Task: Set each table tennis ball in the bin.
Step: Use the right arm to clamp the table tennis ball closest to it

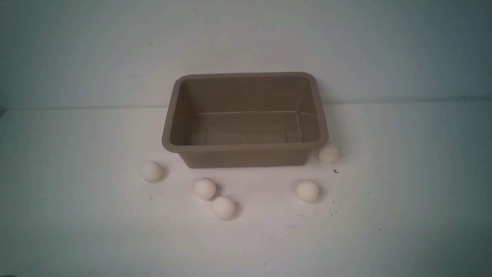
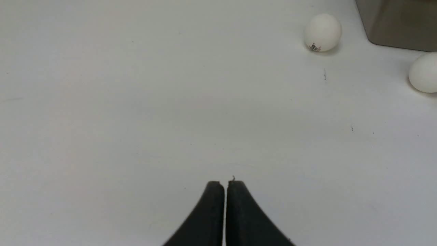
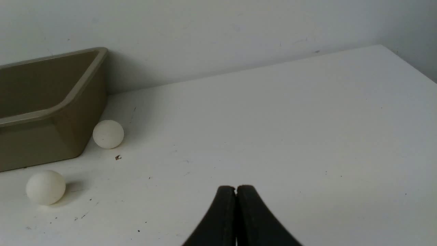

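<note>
The taupe-brown bin (image 1: 175, 115) stands empty at the middle of the white table, against the back wall. Several white table tennis balls lie around its near side: one to its left (image 1: 151, 171), two close together in front (image 1: 204, 188) (image 1: 223, 207), one in front right (image 1: 307, 191), and one touching its right corner (image 1: 328, 153). No arm shows in the front view. My left gripper (image 2: 225, 182) is shut and empty, well short of a ball with a dark mark (image 2: 322, 32). My right gripper (image 3: 236, 188) is shut and empty, apart from two balls (image 3: 108, 134) (image 3: 45, 187) beside the bin (image 3: 85, 89).
A grey-white wall rises right behind the bin. The table's right edge (image 3: 409, 65) shows in the right wrist view. Small dark specks (image 1: 336, 171) dot the tabletop near the right-hand balls.
</note>
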